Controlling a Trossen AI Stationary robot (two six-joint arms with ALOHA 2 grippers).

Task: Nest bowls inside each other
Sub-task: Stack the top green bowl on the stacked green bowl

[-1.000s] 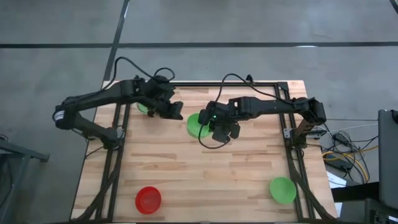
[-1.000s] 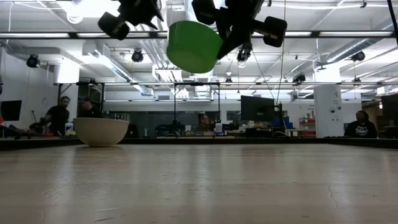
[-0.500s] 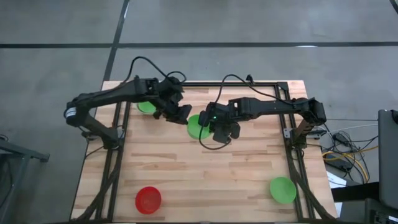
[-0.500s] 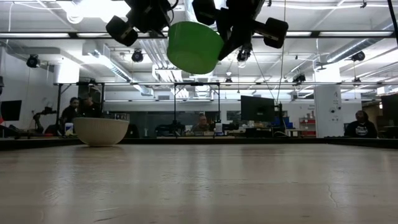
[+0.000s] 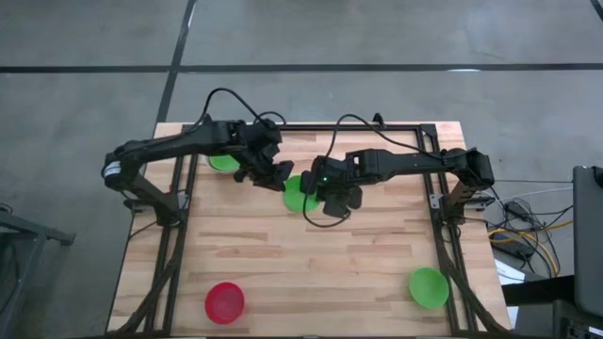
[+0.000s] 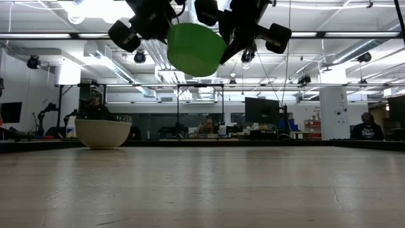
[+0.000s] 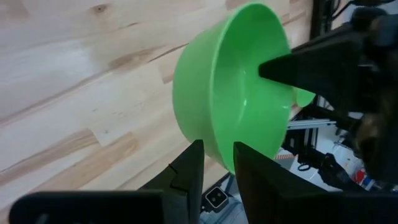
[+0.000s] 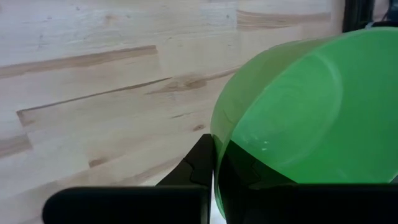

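Above the far middle of the wooden table (image 5: pixel 311 254), the right gripper (image 5: pixel 330 196) pinches the rim of a green bowl (image 5: pixel 301 192), holding it tilted in mid-air. The left gripper (image 5: pixel 273 174) reaches in beside the bowl's rim, fingers slightly parted, grasping nothing.

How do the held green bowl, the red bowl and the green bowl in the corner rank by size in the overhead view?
1. Held green bowl, but it hangs nearer the camera, so this is unsure.
2. Corner green bowl and red bowl look about alike; I would not rank them.
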